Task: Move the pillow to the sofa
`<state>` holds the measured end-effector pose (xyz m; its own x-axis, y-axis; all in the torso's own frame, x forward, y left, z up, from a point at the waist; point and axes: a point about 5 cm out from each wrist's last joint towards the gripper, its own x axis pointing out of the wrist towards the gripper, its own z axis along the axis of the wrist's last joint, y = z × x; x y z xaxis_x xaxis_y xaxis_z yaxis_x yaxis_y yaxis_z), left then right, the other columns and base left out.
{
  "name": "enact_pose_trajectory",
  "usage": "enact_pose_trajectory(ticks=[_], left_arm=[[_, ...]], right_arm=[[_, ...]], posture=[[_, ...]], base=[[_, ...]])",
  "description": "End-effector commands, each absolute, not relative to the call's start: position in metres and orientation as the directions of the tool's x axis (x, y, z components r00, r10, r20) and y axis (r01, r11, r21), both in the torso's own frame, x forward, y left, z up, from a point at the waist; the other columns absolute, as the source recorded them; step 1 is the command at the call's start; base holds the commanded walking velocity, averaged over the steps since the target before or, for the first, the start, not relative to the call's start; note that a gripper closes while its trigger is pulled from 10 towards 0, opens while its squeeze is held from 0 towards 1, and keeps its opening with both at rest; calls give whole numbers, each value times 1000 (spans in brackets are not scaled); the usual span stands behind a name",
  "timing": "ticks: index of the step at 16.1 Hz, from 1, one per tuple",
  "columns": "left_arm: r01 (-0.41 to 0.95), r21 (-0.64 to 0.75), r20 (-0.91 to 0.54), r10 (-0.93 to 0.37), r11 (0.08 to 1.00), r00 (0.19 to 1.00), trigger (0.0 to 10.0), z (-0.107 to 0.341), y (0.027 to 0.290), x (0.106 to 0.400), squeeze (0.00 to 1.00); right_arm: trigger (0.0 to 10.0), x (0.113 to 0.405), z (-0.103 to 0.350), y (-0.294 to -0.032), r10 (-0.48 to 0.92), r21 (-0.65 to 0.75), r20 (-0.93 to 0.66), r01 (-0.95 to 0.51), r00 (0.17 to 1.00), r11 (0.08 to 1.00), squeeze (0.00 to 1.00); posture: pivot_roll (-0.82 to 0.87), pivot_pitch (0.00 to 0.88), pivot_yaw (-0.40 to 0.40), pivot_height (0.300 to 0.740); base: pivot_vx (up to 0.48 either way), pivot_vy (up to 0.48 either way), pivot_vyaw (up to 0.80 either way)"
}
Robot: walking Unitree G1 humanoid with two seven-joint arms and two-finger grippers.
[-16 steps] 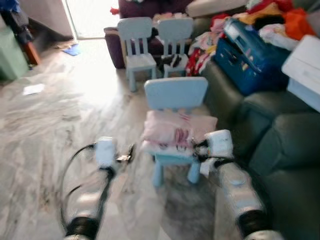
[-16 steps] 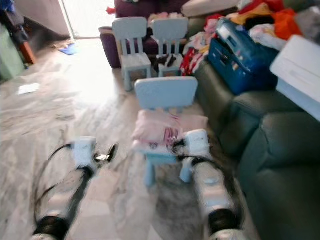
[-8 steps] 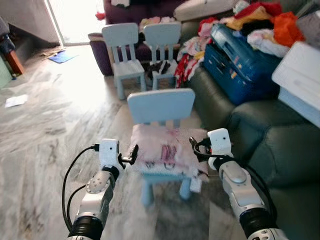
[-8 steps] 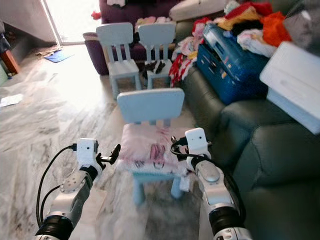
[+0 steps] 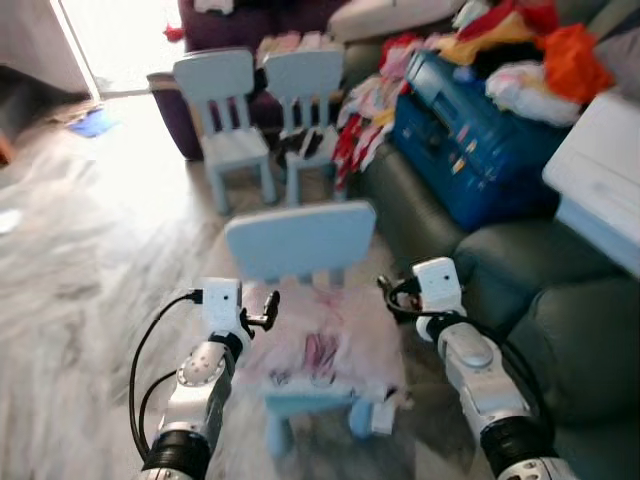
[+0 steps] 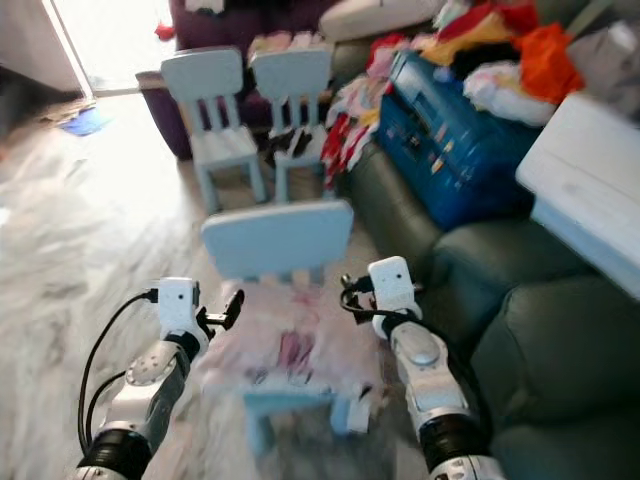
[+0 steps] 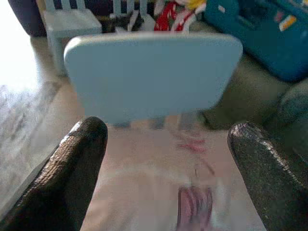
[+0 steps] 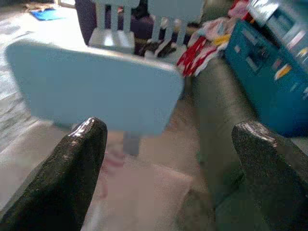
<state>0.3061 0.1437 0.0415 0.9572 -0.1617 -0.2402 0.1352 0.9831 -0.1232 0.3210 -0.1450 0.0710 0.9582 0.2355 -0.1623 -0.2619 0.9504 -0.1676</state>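
A pink and white pillow (image 5: 322,352) lies on the seat of a small light-blue chair (image 5: 300,240) right in front of me. My left gripper (image 5: 263,308) hovers at the pillow's left edge, open and holding nothing. At the pillow's right edge my right gripper (image 5: 391,294) hovers, open too. In the left wrist view the fingers (image 7: 79,163) stand wide apart with the chair back (image 7: 153,72) and the pillow (image 7: 168,192) between them. The right wrist view has the same wide gap, with the pillow (image 8: 144,192) below the chair back (image 8: 91,86). The dark green sofa (image 5: 565,330) is on my right.
A blue suitcase (image 5: 480,130), heaped clothes (image 5: 520,50) and a white box (image 5: 600,170) cover the sofa's far part. Two more light-blue chairs (image 5: 225,100) stand behind, before a purple seat (image 5: 250,20). Marble floor (image 5: 90,250) lies open to the left.
The camera has come closer and shifted, so the chair and pillow sit nearer and lower in view. Both grippers stay open on either side of the pillow.
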Motion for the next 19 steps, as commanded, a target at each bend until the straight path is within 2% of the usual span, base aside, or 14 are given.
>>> enact_pose_trajectory(ticks=[1, 19], left_arm=[[88, -90, -254, -108, 992, 961, 10000, 40, 157, 306, 0], [70, -106, -271, -97, 992, 958, 10000, 37, 155, 305, 0]], right_arm=[[10000, 322, 75, -135, 267, -160, -146, -289, 953, 944, 0], [10000, 317, 72, -132, 294, -174, -160, -320, 942, 931, 0]], posture=[[-181, 10, -2, 740], [-196, 25, -5, 740]], base=[[0, 0, 0], [0, 0, 0]])
